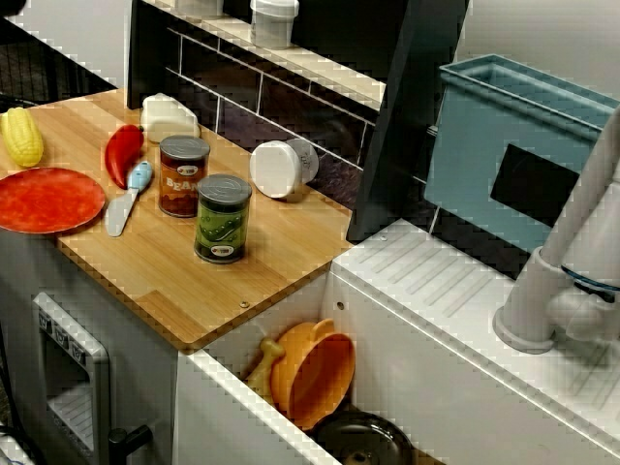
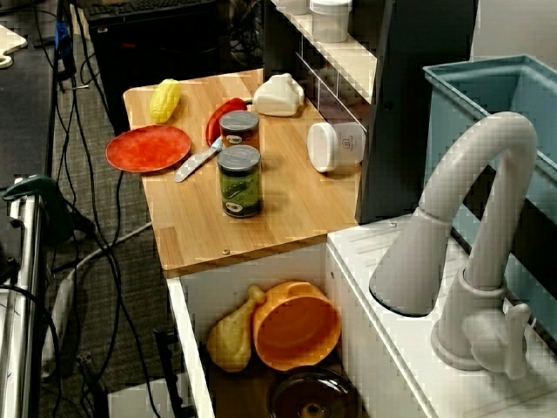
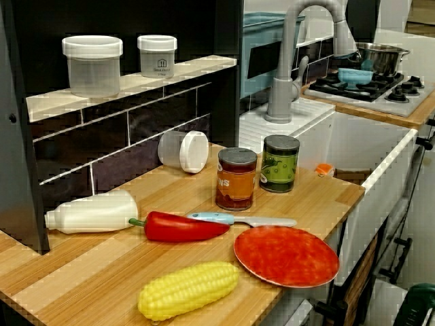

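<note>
No gripper or arm shows in any view. On the wooden counter (image 1: 281,252) a green-labelled can (image 1: 223,218) and a brown bean can (image 1: 183,175) stand upright side by side. To their left lie a red pepper (image 1: 123,153), a blue-handled knife (image 1: 128,198), a red plate (image 1: 46,200) and a yellow corn cob (image 1: 21,137). A white bottle (image 1: 167,118) and a white jar (image 1: 283,168) lie on their sides by the tiled wall. The low view along the counter shows the same cans (image 3: 279,163) (image 3: 236,178), pepper (image 3: 183,227) and plate (image 3: 285,255).
The sink basin holds an orange bowl (image 2: 296,325), a toy drumstick (image 2: 231,335) and a dark pot (image 1: 363,441). A grey faucet (image 2: 470,235) arches over it, with a blue rack (image 1: 513,145) behind. Two jars (image 3: 92,64) (image 3: 157,56) stand on the shelf. A stove with a pot (image 3: 380,58) lies beyond.
</note>
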You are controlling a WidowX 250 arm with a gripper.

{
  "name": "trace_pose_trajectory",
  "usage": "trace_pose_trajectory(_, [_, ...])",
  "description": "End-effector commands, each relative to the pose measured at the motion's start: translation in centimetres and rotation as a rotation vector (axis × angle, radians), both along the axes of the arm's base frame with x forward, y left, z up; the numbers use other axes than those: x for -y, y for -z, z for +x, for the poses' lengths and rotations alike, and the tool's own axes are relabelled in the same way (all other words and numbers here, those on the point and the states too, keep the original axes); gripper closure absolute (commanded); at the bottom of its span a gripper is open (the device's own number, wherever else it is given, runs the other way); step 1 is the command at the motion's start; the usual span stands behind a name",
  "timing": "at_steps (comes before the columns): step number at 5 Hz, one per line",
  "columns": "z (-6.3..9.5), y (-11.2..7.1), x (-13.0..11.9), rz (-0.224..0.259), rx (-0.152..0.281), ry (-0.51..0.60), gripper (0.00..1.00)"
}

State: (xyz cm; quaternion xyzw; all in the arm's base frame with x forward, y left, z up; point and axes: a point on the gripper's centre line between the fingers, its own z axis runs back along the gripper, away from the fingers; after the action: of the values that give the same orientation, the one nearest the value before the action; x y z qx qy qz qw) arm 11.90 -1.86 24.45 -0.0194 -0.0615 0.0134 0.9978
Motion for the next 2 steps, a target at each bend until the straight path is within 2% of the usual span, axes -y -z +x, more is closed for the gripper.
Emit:
trace_pose_trajectory(1, [0.0,0.0,0.0,0.0,0.0,0.0,0.0])
trace_pose_trajectory(2, [0.3,-0.3,0.42,0.042,0.061,0.032,0.0])
